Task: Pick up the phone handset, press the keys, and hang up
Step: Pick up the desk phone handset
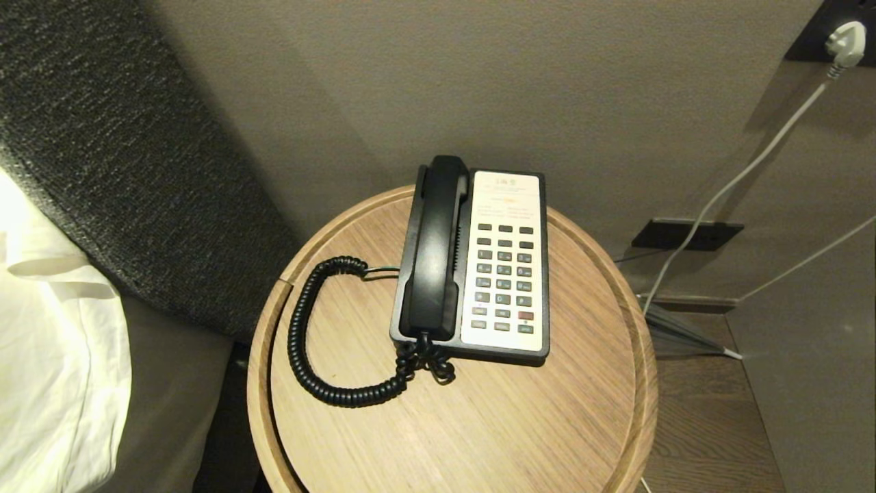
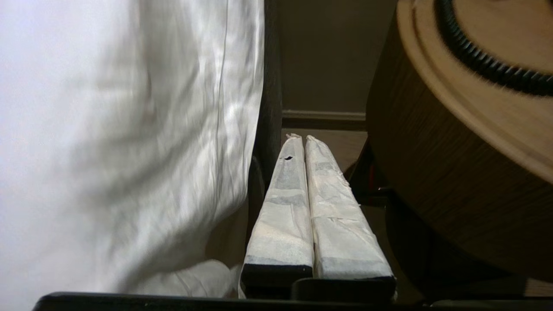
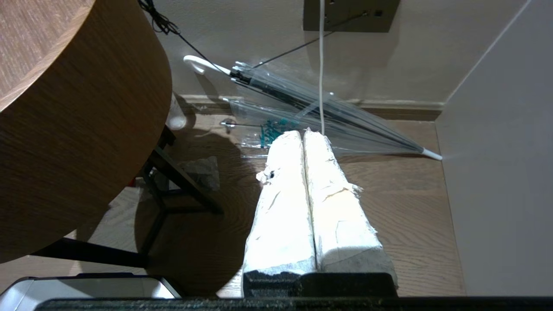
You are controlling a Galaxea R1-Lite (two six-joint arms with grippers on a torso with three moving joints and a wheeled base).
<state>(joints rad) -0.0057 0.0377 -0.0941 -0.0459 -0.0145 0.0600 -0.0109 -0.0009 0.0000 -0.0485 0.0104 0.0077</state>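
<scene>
Bedside corner: dark upholstered headboard (image 1: 123,157) and white bedding (image 1: 48,356) on the robot's left, beige wall (image 1: 547,82) behind, wood floor (image 1: 712,424) on its right. Round wooden side table (image 1: 479,424) sits between bed and wall, raised rim, probably there to stop things sliding off. Phone base (image 1: 503,267) is on it toward the wall, keypad facing up. Phone handset (image 1: 434,246) lies seated in the cradle along the base's left side; coiled cord (image 1: 308,342) loops out over the tabletop, slack enough for a lift, I'd guess. Clear folded umbrella (image 3: 311,108) lies on the floor by the skirting, white cable (image 3: 321,65) hanging from the wall plate above it.

Neither arm shows from the head. Left gripper (image 2: 301,138) hangs low in the gap between bedding and table, padded fingers pressed together, holding nothing. Right gripper (image 3: 302,134) is low on the table's other side, same: clamped together, empty. Pickup not started.
</scene>
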